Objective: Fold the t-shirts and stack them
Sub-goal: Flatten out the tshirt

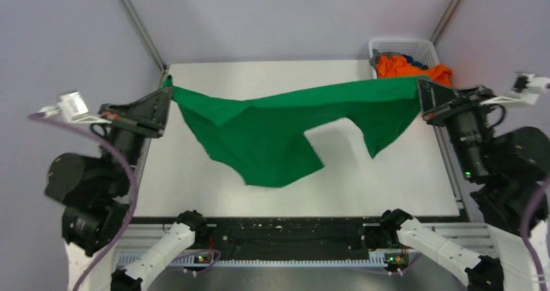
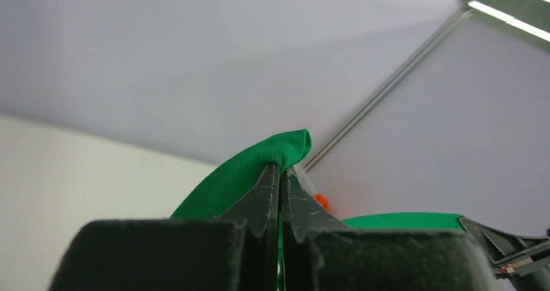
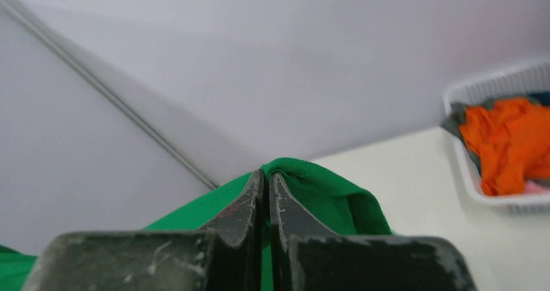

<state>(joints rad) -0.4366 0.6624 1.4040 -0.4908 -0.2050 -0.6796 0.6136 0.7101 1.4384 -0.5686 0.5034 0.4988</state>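
A bright green t-shirt hangs stretched in the air between my two grippers, above the white table. My left gripper is shut on its left end; in the left wrist view green cloth bulges over the closed fingertips. My right gripper is shut on its right end; in the right wrist view green cloth wraps the closed tips. An orange t-shirt lies bunched in the basket with other cloth under it, and it also shows in the right wrist view.
A white lattice basket stands at the table's far right corner, just behind my right gripper; its rim shows in the right wrist view. Grey walls with metal frame posts close in the back and sides.
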